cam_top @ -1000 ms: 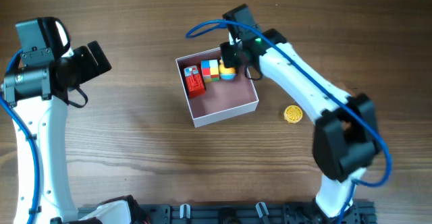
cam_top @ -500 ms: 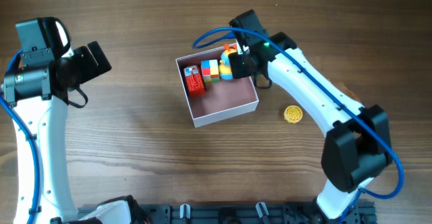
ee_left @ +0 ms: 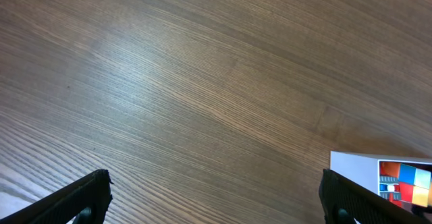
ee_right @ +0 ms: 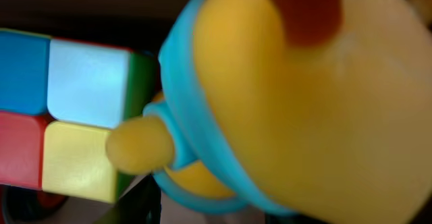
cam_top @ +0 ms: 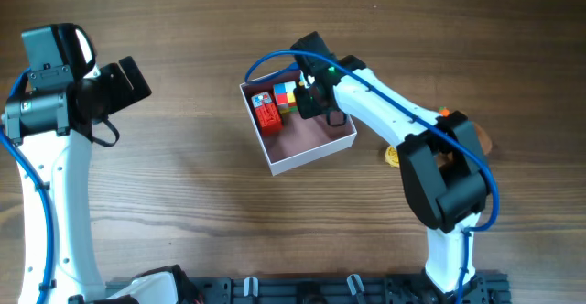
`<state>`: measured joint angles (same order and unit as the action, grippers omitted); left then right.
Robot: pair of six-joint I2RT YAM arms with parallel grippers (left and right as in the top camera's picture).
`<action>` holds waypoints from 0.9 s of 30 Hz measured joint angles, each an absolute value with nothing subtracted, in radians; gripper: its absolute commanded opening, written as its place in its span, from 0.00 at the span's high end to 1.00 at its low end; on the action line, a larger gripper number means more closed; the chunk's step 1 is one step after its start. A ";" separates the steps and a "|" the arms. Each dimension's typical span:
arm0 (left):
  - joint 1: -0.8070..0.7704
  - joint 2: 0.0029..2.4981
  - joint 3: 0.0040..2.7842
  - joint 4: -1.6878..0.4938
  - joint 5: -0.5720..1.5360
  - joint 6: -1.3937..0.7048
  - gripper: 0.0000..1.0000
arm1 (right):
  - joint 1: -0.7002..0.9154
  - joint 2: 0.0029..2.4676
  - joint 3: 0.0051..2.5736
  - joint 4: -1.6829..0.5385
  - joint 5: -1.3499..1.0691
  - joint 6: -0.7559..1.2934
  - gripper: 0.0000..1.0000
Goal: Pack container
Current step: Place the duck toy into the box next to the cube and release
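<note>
The container point(cam_top: 314, 157) is a shallow white-walled box with a pink inside, at the table's middle. A red toy point(cam_top: 266, 112) and a colour cube point(cam_top: 286, 95) lie along its far-left wall. My right gripper point(cam_top: 312, 99) is down inside the container's far corner, part open around a yellow duck toy with a blue ring point(ee_right: 304, 96). The duck fills the right wrist view, touching the cube point(ee_right: 81, 82), between the fingers point(ee_right: 216, 210). My left gripper point(cam_top: 128, 80) is open and empty at the far left point(ee_left: 216, 207). The container's corner point(ee_left: 351, 163) shows in the left wrist view.
A yellow disc point(cam_top: 392, 156) lies on the table right of the container, partly under the right arm. An orange object point(cam_top: 445, 113) shows behind the right arm's elbow. The arm bases stand at the front edge.
The right gripper has moved down into the container with the duck. The container has shifted and turned slightly. The right arm's elbow has swung inward. The left arm has not moved.
</note>
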<state>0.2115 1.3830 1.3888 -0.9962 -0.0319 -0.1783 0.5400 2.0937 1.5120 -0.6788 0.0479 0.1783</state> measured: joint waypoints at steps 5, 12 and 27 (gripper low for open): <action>0.212 1.383 1.389 -0.997 -0.032 -0.178 0.00 | 0.539 2.094 1.511 -0.664 0.041 0.179 0.70; 0.212 1.383 1.389 -0.997 -0.032 -0.178 0.00 | 0.539 2.094 1.511 -0.660 0.033 0.208 0.96; 0.212 1.383 1.389 -0.999 -0.032 -0.178 0.00 | 0.539 2.060 1.511 -0.761 0.132 0.295 0.96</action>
<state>0.2115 1.3830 1.3888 -0.9989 -0.0319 -0.1783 0.5392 2.0598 1.5112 -0.7609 0.1318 0.2947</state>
